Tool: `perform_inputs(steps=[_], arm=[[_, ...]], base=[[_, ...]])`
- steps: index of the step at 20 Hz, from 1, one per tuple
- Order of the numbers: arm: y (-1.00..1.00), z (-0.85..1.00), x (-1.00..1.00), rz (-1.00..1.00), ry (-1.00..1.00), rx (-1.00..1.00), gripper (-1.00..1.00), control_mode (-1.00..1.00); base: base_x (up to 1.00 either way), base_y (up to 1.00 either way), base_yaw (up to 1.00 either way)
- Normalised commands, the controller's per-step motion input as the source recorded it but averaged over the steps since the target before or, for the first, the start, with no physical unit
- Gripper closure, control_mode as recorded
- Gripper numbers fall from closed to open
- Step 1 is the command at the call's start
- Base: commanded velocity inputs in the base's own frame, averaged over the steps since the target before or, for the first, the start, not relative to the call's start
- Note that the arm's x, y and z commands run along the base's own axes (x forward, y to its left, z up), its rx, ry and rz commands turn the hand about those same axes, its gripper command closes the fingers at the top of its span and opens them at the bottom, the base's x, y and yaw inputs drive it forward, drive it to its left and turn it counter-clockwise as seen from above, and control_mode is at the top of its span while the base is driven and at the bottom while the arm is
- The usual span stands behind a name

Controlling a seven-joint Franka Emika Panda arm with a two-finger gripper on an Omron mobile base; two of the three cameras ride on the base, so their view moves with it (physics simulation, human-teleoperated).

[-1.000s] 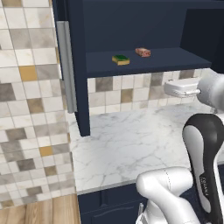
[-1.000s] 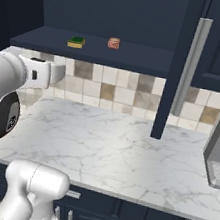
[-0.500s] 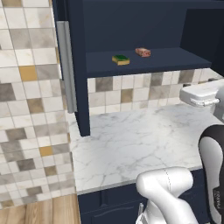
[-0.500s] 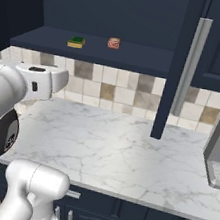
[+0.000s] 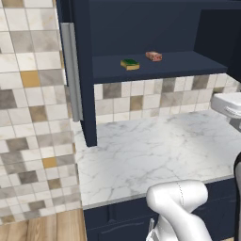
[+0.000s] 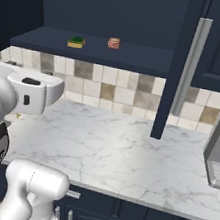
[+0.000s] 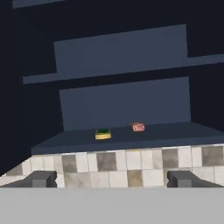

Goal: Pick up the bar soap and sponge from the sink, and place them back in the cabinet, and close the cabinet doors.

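Marble counter (image 5: 155, 150) runs below the open navy cabinet (image 5: 141, 28). On its bottom shelf lie the green, yellow-edged sponge (image 5: 130, 64) and, just beside it, the orange-red soap (image 5: 154, 56). Right base view adds a door (image 6: 176, 67) with its silver handle. End effector (image 7: 111, 178), released with fingers spread wide, faces the shelf from low down.
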Motion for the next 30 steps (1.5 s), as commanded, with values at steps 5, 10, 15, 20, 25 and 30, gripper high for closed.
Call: perform_inputs(steps=[5,10,15,20,25,30], arm=[[0.00,0.26,-0.25,0.00,0.03,0.13,-1.00,-1.00],[0.00,0.09,-0.29,0.00,0.05,0.14,-1.00,-1.00],[-0.14,0.00,-0.25,0.00,0.01,0.24,-1.00,-1.00],[-0.32,0.00,-0.15,0.00,0.00,0.19,-1.00,-1.00],[-0.42,0.00,-0.20,0.00,0.00,0.18,-1.00,-1.00],[-0.37,0.00,-0.27,0.00,0.00,0.18,-1.00,-1.00]], base=[[0.00,0.00,0.00],[0.00,0.00,0.00],[0.00,0.00,0.00],[0.00,0.00,0.00],[0.00,0.00,0.00],[0.00,0.00,0.00]])
